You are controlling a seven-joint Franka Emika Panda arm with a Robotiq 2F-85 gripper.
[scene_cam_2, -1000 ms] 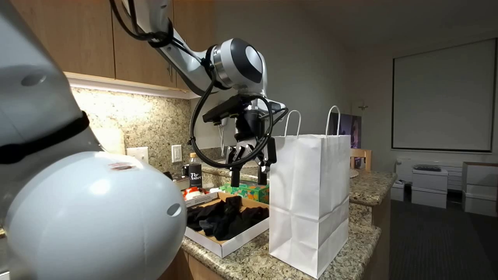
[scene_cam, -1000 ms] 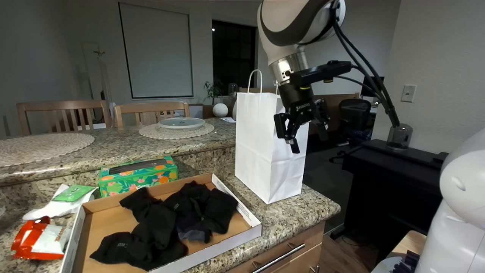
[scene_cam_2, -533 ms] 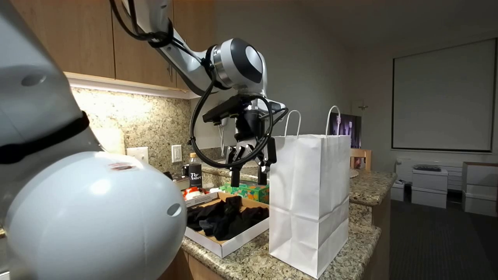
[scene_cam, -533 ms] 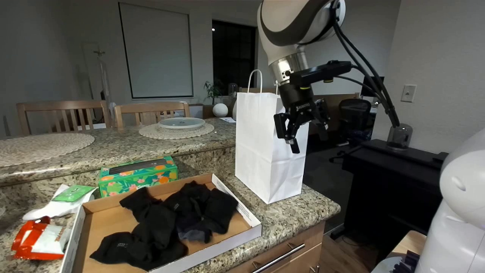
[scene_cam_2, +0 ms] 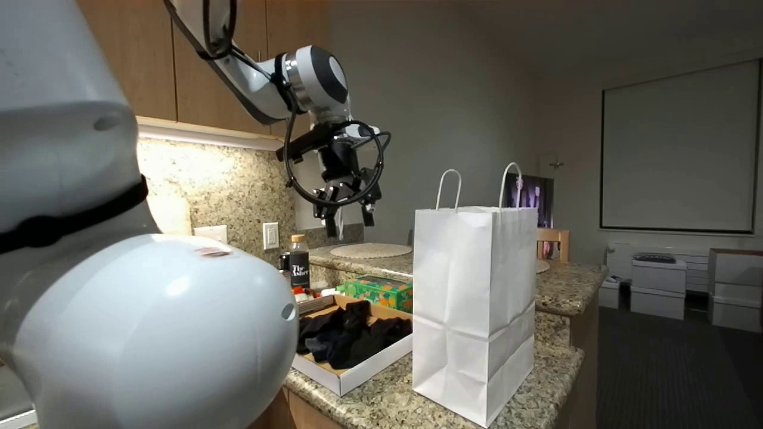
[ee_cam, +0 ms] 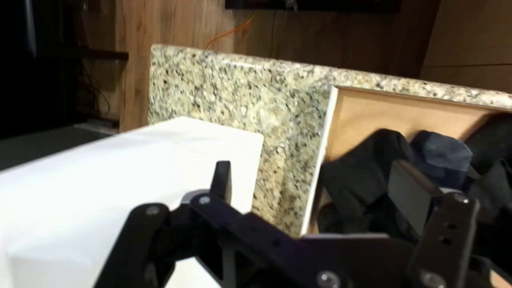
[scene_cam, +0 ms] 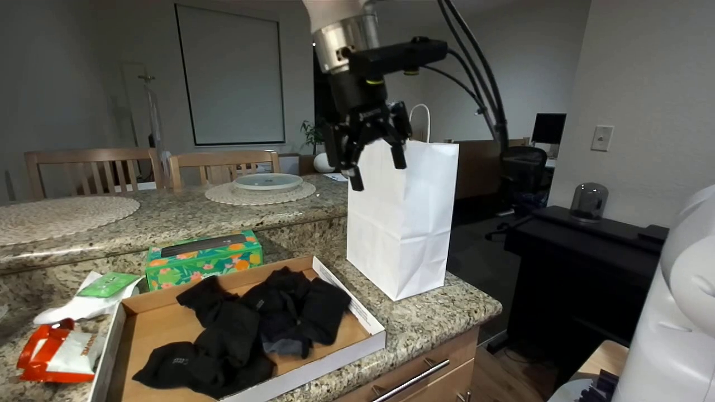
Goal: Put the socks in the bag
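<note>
Nearest, my gripper (scene_cam_2: 349,223): empty, fingers apart, just now raised and swung off toward the tray (scene_cam: 324,365); I take it as setting out for a pick. Next, bag (scene_cam: 402,223): upright near the end edge of the counter (scene_cam: 430,304), its inside hidden from me. Beyond, socks (scene_cam: 229,329): heaped in the tray at the counter's front edge, dark overlapping dark, count unclear.
</note>
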